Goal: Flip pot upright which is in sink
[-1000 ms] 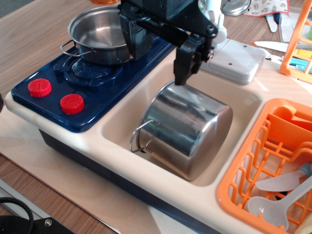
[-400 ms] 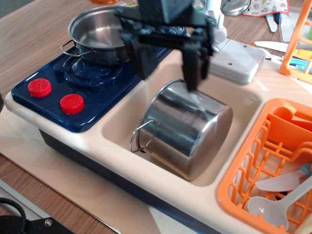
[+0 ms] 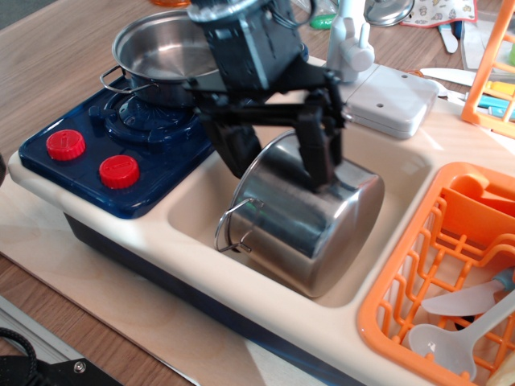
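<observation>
**Mia:** Look at the gripper (image 3: 278,157). Its two black fingers are spread wide apart, and it holds nothing.

**Ben:** Where is the pot (image 3: 310,221)?

**Mia:** It is right under the gripper, in the sink (image 3: 201,211). It is not standing up. It leans over, and its curved side shows on top.

**Ben:** Which way does it lie?

**Mia:** Its long way slants up toward the back left. The open end seems to face down and toward the stove side. One finger comes down over the top of the shiny side. The other finger hangs by the rim of the open end. I cannot tell if they touch it.

**Ben:** So what does it need?

**Mia:** I think it must grab an edge and tip the pot round.

**Ben:** Is there space?

**Mia:** Not much. The sink is only a bit bigger than the pot. The blue stove (image 3: 121,137) with a pan (image 3: 161,52) is on one side. The orange rack (image 3: 451,265) is on the other. The steel looks slippy too.
</observation>
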Controlling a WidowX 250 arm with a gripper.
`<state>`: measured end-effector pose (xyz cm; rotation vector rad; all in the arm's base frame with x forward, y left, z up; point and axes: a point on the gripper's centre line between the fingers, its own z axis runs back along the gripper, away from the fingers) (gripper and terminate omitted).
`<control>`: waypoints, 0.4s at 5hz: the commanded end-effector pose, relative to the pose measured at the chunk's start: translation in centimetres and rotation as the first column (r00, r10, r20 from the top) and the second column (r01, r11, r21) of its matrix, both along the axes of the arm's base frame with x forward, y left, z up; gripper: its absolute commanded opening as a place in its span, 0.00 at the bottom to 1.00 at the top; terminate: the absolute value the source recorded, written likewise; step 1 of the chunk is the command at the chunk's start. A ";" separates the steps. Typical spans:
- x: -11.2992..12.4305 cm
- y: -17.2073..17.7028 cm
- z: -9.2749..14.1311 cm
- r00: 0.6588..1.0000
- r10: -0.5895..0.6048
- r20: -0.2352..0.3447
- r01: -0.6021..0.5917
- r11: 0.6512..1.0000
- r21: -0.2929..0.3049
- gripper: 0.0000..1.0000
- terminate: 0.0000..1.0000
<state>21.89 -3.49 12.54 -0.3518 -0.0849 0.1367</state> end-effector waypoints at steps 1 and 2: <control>0.4 -0.9 0.2 0.997 0.046 0.056 -0.042 0.997 -0.066 1.00 0.00; 0.7 -2.8 0.4 0.993 0.083 0.078 -0.078 0.994 -0.072 0.00 0.00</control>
